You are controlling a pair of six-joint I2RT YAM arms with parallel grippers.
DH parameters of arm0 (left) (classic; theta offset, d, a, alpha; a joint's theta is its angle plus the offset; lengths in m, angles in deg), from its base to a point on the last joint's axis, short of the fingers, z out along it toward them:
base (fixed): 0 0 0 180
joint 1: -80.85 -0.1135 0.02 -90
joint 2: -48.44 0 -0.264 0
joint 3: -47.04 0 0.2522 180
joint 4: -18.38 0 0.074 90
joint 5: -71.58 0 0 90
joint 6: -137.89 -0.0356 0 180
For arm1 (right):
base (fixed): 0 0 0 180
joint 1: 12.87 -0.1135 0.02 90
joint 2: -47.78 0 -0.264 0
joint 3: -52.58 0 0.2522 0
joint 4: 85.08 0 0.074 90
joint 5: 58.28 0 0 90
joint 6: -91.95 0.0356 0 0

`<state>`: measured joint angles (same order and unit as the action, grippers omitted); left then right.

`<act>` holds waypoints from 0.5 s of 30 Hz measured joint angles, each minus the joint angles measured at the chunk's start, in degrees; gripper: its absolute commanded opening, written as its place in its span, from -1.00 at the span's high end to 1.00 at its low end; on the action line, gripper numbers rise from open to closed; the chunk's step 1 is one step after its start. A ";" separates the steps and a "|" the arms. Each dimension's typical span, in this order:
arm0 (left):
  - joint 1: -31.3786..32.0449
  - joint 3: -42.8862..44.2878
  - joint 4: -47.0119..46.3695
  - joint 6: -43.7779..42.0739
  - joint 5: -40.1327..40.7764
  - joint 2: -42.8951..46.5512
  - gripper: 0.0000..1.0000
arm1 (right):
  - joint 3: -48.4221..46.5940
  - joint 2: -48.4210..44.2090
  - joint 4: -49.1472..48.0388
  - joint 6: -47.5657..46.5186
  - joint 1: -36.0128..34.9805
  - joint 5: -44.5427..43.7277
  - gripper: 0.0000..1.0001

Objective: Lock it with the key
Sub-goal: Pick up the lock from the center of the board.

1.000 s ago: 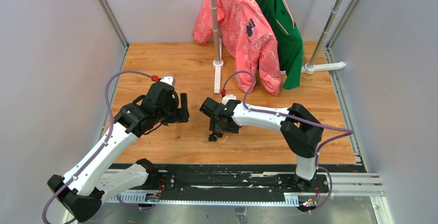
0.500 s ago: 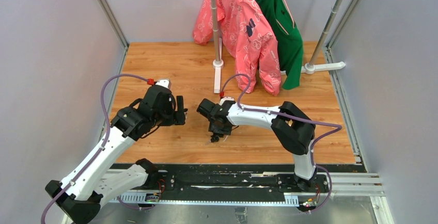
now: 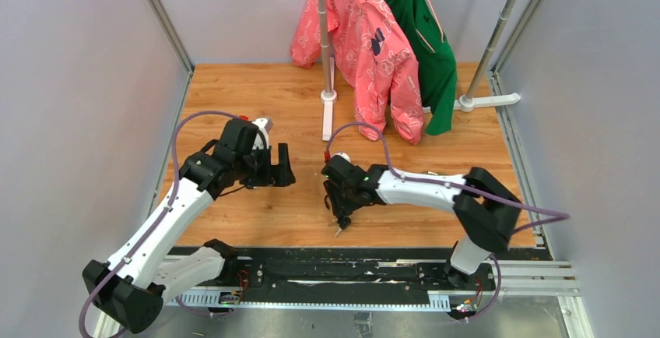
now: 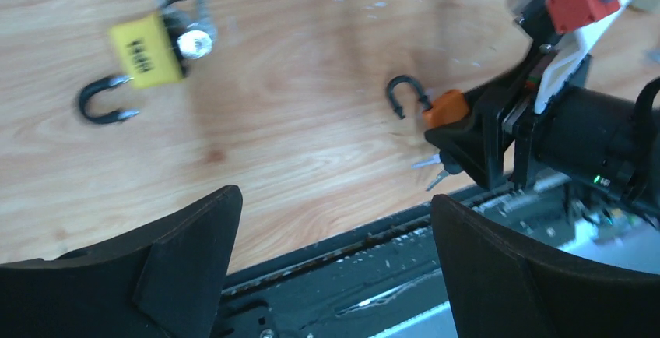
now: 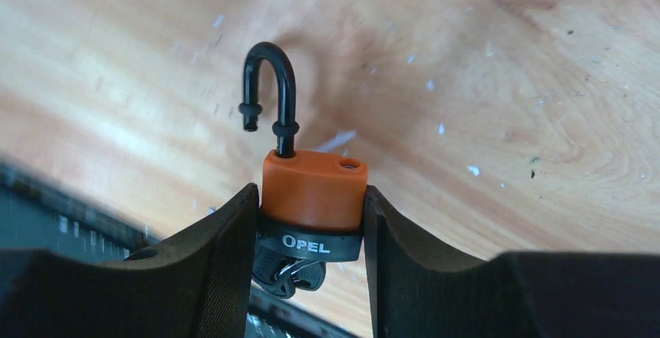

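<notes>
My right gripper (image 3: 341, 202) is shut on an orange padlock (image 5: 313, 184) and holds it just above the wooden floor near the front edge. Its black shackle (image 5: 268, 81) stands open, swung free of one hole. Black-headed keys (image 5: 292, 269) hang from the lock's black underside. In the left wrist view the same padlock (image 4: 445, 108) shows in the right gripper, with key blades (image 4: 434, 170) below it. My left gripper (image 3: 282, 168) is open and empty, to the left of the right gripper. A yellow padlock (image 4: 146, 51) with an open shackle and keys lies on the floor.
A white clothes rack post (image 3: 327, 42) with a pink jacket (image 3: 366, 42) and a green garment (image 3: 424, 42) stands at the back. Grey walls close in both sides. The black base rail (image 3: 335, 264) runs along the near edge of the wooden floor (image 3: 257, 96).
My right gripper has moved slightly toward the near edge with the orange padlock in it. My left gripper has swung slightly right and turned toward it.
</notes>
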<state>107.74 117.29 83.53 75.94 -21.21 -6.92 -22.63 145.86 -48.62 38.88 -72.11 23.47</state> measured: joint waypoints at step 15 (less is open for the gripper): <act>-0.79 -2.45 -17.07 -16.20 -37.79 -0.72 -0.82 | -2.49 -17.25 9.31 -31.61 12.20 40.46 0.72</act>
<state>106.96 114.84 66.46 59.75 -59.00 -7.64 -25.12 128.62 -39.31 7.27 -59.91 63.93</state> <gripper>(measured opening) 0.913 0.496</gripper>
